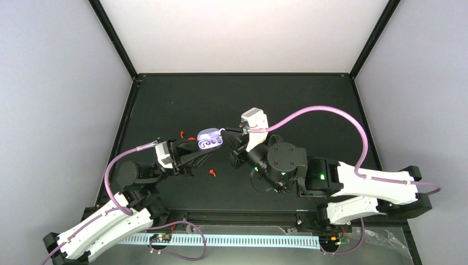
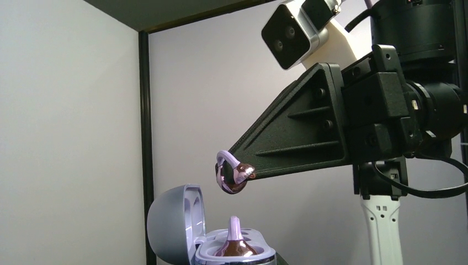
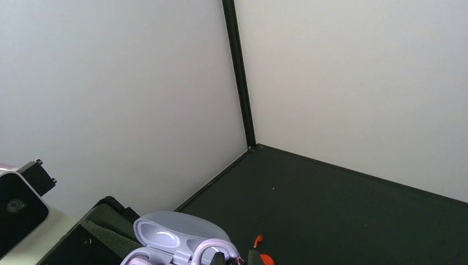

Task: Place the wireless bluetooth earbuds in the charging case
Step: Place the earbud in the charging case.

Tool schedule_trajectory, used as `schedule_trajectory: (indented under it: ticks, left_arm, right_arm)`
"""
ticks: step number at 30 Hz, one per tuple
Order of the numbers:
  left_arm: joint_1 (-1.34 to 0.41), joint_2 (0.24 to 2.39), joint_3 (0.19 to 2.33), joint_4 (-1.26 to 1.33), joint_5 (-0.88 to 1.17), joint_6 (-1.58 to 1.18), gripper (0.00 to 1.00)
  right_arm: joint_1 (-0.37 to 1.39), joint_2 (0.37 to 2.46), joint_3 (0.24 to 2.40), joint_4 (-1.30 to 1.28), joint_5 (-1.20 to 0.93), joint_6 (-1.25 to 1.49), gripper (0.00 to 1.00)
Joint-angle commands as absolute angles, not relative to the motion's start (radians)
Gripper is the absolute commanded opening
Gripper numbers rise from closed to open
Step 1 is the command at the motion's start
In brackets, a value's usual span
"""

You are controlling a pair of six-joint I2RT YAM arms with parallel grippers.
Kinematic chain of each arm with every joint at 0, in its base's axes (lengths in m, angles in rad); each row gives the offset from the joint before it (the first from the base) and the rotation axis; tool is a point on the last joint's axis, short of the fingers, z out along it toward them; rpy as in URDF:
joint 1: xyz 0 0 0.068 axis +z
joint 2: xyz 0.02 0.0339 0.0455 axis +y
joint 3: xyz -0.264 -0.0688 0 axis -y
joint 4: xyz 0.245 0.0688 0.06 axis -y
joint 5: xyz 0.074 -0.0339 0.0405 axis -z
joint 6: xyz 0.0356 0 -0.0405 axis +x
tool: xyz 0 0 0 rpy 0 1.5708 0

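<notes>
The open charging case [image 1: 209, 138] is gripped by the left gripper [image 1: 193, 149], left of centre over the table; a seated earbud [image 2: 234, 238] is seen inside. A second earbud [image 2: 232, 178], lavender, is pinched in the right gripper [image 2: 245, 172] just above the case; it should be lowered slowly, turned to match the free well, and released only once seated.
</notes>
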State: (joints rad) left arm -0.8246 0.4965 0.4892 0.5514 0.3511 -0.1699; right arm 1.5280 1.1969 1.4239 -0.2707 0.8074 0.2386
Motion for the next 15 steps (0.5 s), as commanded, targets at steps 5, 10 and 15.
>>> schedule_trajectory:
  ticks: [5,10,15]
  left_arm:
    - [-0.821,0.496,0.504,0.620,0.418,-0.087,0.02]
    - [-0.821,0.491,0.494,0.646,0.425,-0.064,0.01]
    - [-0.821,0.494,0.495,0.658,0.414,-0.069,0.02]
  right_arm:
    - [1.540,1.178,1.437,-0.264,0.734,0.283,0.01]
    - [1.544,1.165,1.419,-0.278,0.712,0.284,0.01]
    - [1.544,1.165,1.404,-0.265,0.718,0.283,0.01]
